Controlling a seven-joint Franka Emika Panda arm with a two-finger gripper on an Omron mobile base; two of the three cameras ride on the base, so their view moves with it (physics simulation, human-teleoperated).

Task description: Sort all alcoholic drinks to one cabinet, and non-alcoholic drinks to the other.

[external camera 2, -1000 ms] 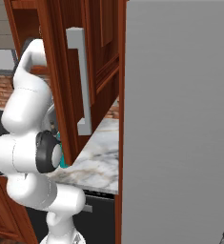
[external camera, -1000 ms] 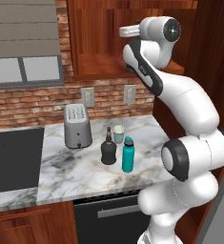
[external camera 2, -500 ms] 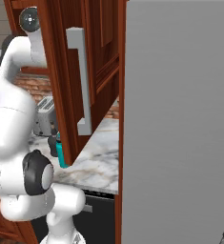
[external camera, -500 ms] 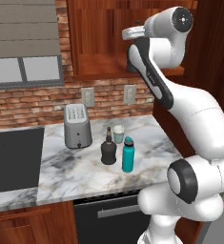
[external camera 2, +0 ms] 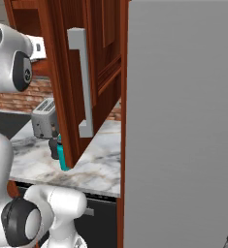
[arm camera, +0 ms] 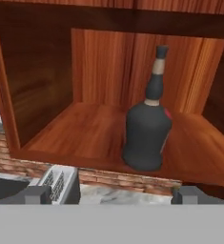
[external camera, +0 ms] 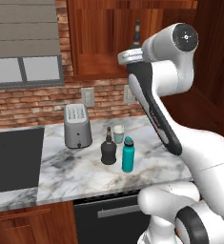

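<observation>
Black bottle [arm camera: 147,136] (squat, long-necked), upright on cabinet [arm camera: 80,128] shelf

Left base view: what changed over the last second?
The arm's upper joints swung right and back from the cabinet, with the open gripper facing the black bottle that stands free on the cabinet floor. Nothing was grasped. On the counter, the toaster, second black bottle, cup and teal bottle stayed put.
</observation>
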